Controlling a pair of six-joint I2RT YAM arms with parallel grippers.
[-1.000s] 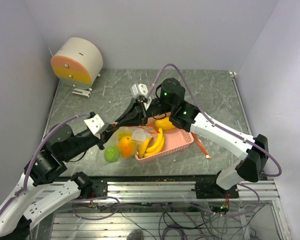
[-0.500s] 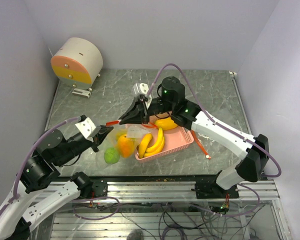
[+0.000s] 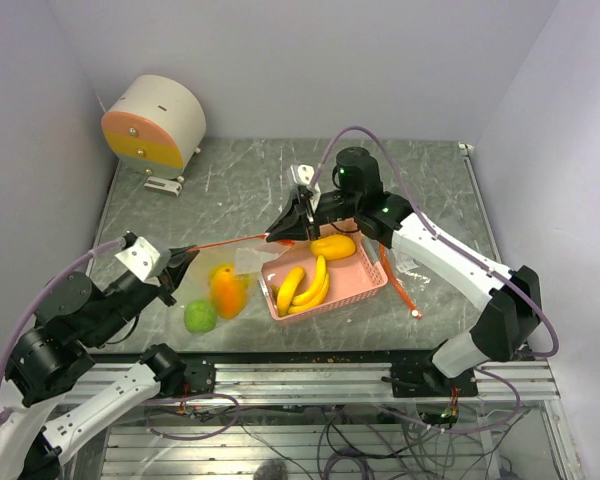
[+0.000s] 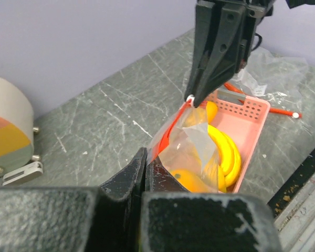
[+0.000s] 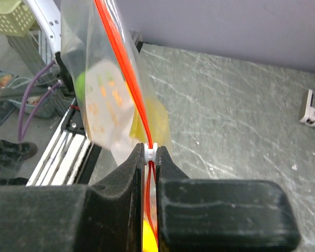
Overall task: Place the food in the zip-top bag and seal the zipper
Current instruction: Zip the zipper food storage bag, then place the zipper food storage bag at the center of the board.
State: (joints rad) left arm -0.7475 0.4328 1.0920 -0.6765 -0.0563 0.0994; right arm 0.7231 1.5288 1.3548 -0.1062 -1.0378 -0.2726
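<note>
Now the thin red zipper (image 3: 230,243) stretches taut between left gripper (image 3: 183,260) and right gripper (image 3: 283,232), the left pinching one end, the right the white slider. Beneath, the clear floppy bag (image 3: 244,264) holds an orange fruit (image 3: 224,290), just beside the left wall of the perforated pink basket (image 3: 365,287).

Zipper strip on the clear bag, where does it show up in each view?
Top external: zipper, a taut red line from left tool to right tool, left of centre.
Left wrist: zipper slants through the centre, up to the right tool.
Right wrist: zipper runs from top left down to centre.
Shared landmark: right tool pinching it.
</note>
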